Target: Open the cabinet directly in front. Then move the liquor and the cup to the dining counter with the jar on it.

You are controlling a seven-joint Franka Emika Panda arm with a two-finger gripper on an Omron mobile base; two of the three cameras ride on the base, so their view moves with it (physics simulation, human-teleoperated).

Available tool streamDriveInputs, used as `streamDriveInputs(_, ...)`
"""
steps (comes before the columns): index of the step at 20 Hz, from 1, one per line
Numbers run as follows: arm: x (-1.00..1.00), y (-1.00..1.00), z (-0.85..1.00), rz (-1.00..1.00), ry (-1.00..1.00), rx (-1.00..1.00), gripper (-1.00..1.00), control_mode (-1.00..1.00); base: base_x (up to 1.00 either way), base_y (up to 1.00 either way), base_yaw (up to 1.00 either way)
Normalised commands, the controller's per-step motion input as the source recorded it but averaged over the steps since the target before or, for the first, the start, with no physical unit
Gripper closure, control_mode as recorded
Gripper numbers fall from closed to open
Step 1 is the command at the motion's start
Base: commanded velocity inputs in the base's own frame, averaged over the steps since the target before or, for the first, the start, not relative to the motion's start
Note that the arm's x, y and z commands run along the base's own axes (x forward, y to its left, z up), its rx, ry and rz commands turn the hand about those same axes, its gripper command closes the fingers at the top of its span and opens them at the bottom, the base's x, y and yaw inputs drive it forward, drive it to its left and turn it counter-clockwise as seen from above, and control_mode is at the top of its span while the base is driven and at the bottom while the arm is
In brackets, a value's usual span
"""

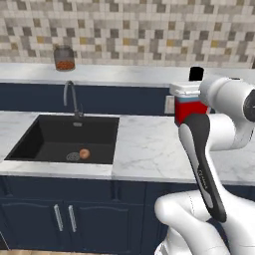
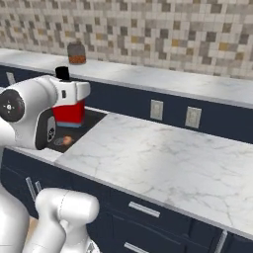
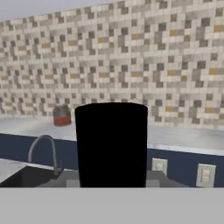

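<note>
Backdrop: mosaic tile backsplash (image 1: 149, 35) in beige, grey and ochre runs across the wall; below it a raised marble ledge (image 1: 124, 74) over a navy band
Jar: dark reddish-brown jar (image 1: 63, 58) stands on the ledge at far left, against the tiles; in the hand view it sits small above the faucet
Sink: black basin (image 1: 60, 139) set into the marble worktop (image 1: 149, 149); a curved grey faucet (image 1: 72, 97) rises at its back edge; a small orange round thing (image 1: 84, 153) lies on the basin floor beside the drain
Cabinets: navy base doors (image 1: 64, 219) with silver bar handles sit under the sink
Liquor: squat bottle, the liquor (image 1: 187, 102), red lower body, black cap; it is lifted above the worktop at the sink's right edge, upright; in the hand view its black cap blocks the centre
Hand: white hand (image 2: 64, 96) is in view at the end of the arm's white wrist; the bottle sits at its end, so it looks clamped on the liquor, though the fingers cannot be made out
Outlets: two pale wall sockets (image 2: 156, 109) on the navy band, right of the bottle
</note>
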Motion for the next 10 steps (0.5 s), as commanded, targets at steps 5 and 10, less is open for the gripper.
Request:
streamDriveInputs(5, 0.00, 0.00, 0.00, 0.00, 0.00, 0.00, 1.00, 1.00, 0.00, 0.36, -0.01)
streamDriveInputs(10, 0.00, 0.00, 0.00, 0.00, 0.00, 0.00, 1.00, 1.00, 0.00, 1.00, -0.09)
